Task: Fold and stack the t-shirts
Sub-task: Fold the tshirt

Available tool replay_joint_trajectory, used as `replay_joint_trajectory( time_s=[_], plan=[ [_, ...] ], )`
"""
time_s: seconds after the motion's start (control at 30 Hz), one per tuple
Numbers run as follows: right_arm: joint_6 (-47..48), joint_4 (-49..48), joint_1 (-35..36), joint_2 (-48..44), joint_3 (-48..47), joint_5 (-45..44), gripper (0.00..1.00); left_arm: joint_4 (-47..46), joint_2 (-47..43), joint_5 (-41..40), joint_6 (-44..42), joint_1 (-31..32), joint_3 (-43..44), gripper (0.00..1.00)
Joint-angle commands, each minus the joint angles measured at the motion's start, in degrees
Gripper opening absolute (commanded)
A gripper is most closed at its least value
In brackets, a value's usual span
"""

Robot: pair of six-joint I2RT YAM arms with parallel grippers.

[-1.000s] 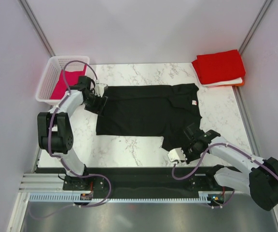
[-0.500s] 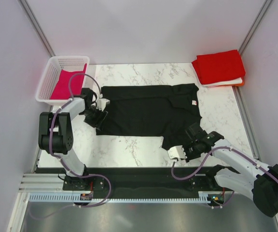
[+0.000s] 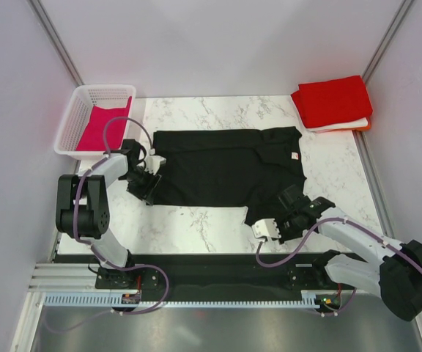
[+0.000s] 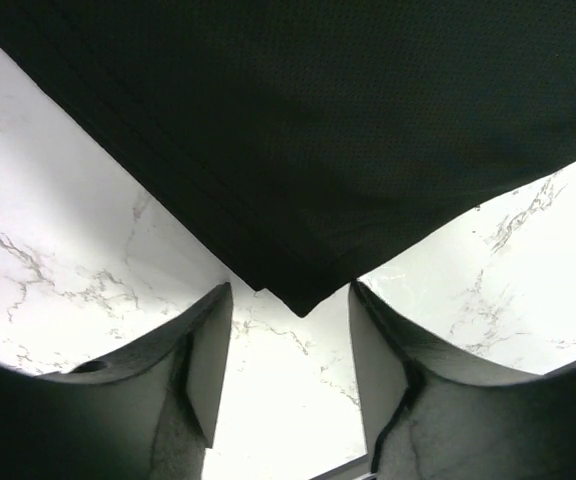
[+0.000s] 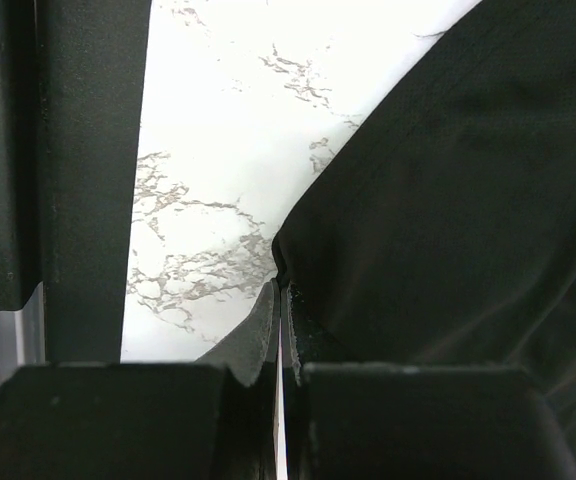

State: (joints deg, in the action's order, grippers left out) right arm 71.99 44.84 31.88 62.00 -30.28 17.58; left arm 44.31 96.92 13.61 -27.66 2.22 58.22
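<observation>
**A:** Where's the black shirt?

**B:** Spread flat on the bench just beside the basket, hem toward it, collar away.

**A:** And the hands?

**B:** The left hand is partly open, a finger on either side of the hem corner near the basket, gripping nothing. The right hand is closed tight at the shirt's edge farthest from the basket, and cloth looks pinched in its tips.

**A:** Why both ends?

**B:** My guess is that two held corners keep the fold straight before the shirt joins the red pile across from the basket.
</observation>
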Motion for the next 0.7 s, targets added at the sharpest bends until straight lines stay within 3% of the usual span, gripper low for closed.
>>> replay_joint_trajectory(
  time_s=[0.0,0.13,0.3,0.4,0.5,0.57,0.67],
  plan=[
    [-0.35,-0.81,0.2,0.49,-1.97,0.17,0.01,0.77,0.81,2.65,-0.99,-0.2,-0.03,0.55],
    [-1.85,-2.3,0.2,1.11,-1.89,-0.18,0.01,1.74,2.3,4.06,-0.55,-0.2,1.37,0.4],
    [-5.79,-3.97,0.2,1.11,-1.8,-1.32,0.01,2.44,3.44,5.91,0.15,-0.2,1.55,0.37],
    [-7.38,-4.93,0.29,0.41,-1.18,-2.2,0.01,2.7,4.94,6.34,0.24,-0.2,1.73,0.29],
    [-8.79,-5.37,0.29,-0.38,-0.83,-3.08,0.01,2.88,5.03,7.83,0.68,-0.2,2.16,0.19],
    [-10.98,-6.25,0.29,-0.82,-0.83,-3.61,0.01,3.06,4.77,8.45,0.85,-0.2,2.78,0.02],
    [-15.37,-8.62,0.2,-1.44,-0.74,-6.33,0.0,3.67,3.89,8.72,0.5,-0.2,3.57,0.02]
  ],
)
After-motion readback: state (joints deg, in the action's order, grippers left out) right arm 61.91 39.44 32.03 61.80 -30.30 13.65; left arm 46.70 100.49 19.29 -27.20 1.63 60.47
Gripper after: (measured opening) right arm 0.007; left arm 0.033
